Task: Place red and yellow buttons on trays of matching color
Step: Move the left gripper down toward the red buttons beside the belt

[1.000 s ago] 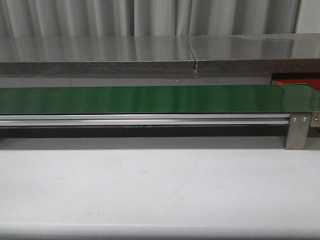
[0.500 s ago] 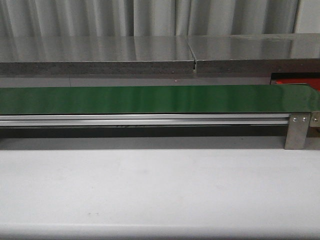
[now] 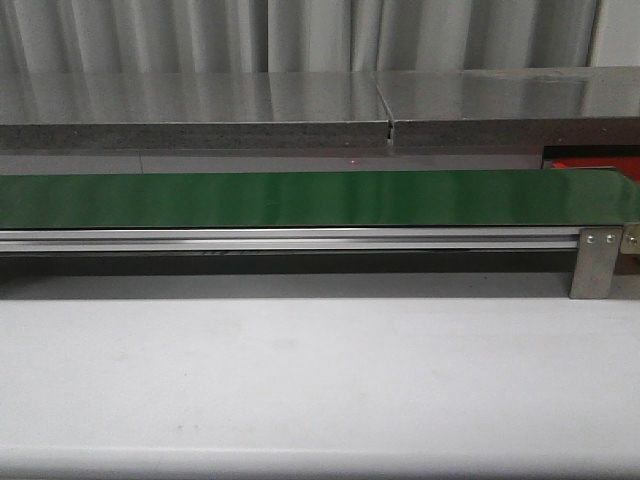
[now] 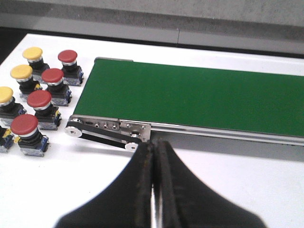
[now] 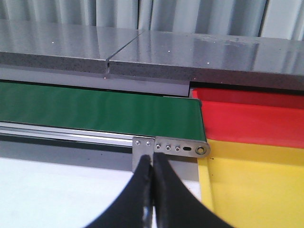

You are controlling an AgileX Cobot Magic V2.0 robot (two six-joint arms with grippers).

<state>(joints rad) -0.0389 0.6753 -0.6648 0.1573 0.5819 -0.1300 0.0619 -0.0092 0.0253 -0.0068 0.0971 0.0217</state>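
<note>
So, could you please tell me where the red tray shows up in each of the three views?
Front view: only a sliver of the red tray shows at the far right edge, behind the end of the green belt.
Left wrist view: not in it; this view shows the belt's other end.
Right wrist view: it lies past the belt's end, between the grey ledge and the yellow tray.
Shared landmark: the green belt, seen in all three.

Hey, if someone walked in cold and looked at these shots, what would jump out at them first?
Probably the long green belt running across the table. Next, the cluster of red buttons and yellow buttons standing on the white table off one end of it. Off the other end, the red tray and yellow tray lie side by side; both grippers show closed fingers holding nothing.
</note>
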